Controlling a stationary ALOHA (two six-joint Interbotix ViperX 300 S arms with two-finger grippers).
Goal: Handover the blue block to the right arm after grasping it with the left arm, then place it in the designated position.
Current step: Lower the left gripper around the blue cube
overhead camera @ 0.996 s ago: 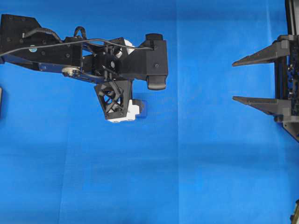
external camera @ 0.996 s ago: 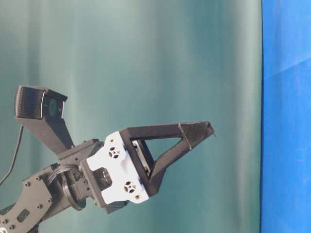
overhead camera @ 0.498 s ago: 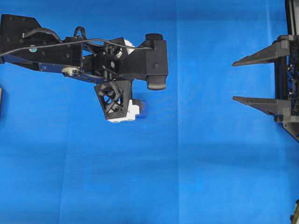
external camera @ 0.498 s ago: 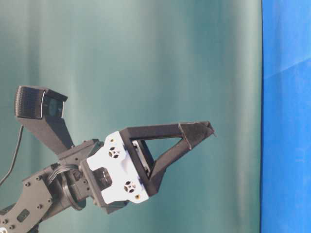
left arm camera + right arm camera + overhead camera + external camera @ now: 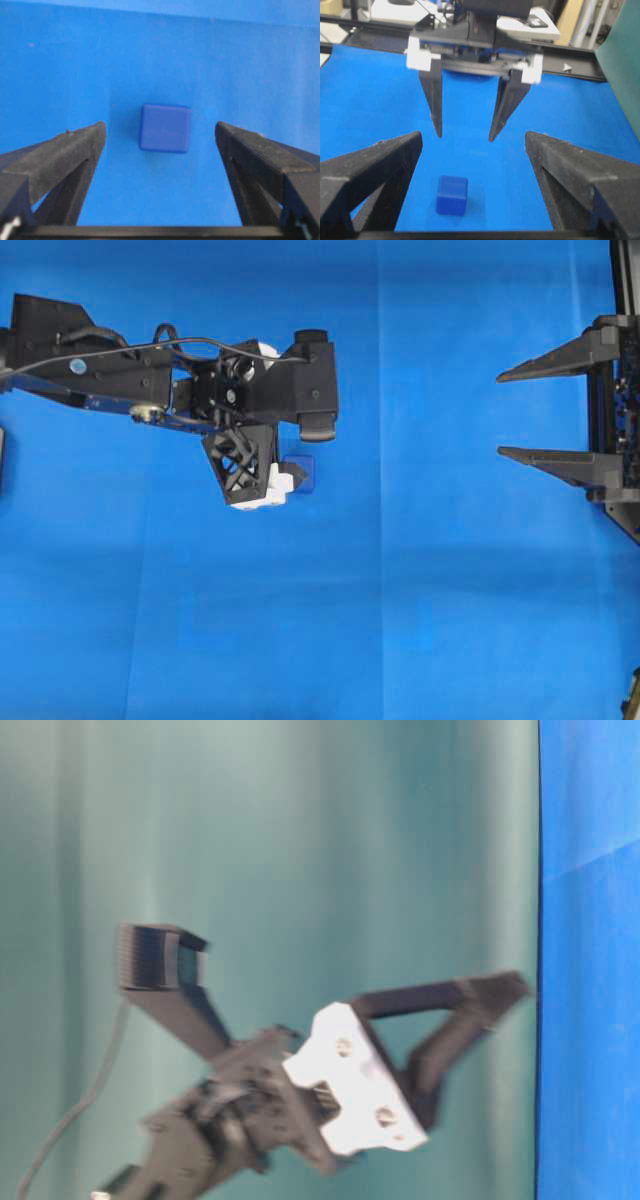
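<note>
Left arm (image 5: 110, 365): black links, a thin black cable looped along the top, silver screws, one small round pale sticker.
Left fingers (image 5: 434, 102): long, pointed, black, fixed on white brackets.
Right fingers (image 5: 545, 360): long, pointed, dark grey-black.

Overhead cam looks straight down on the cloth (image 5: 450, 590), wide, both arms in frame. Table-level cam sits low, side-on and turned sideways, close to the left gripper (image 5: 500, 995); blurred. My left wrist cam looks down past its own fingers, v. close on the block (image 5: 165, 128). Right wrist cam looks across at the left gripper (image 5: 465, 135); shares block (image 5: 452, 195) w/ left wrist and overhead.
</note>
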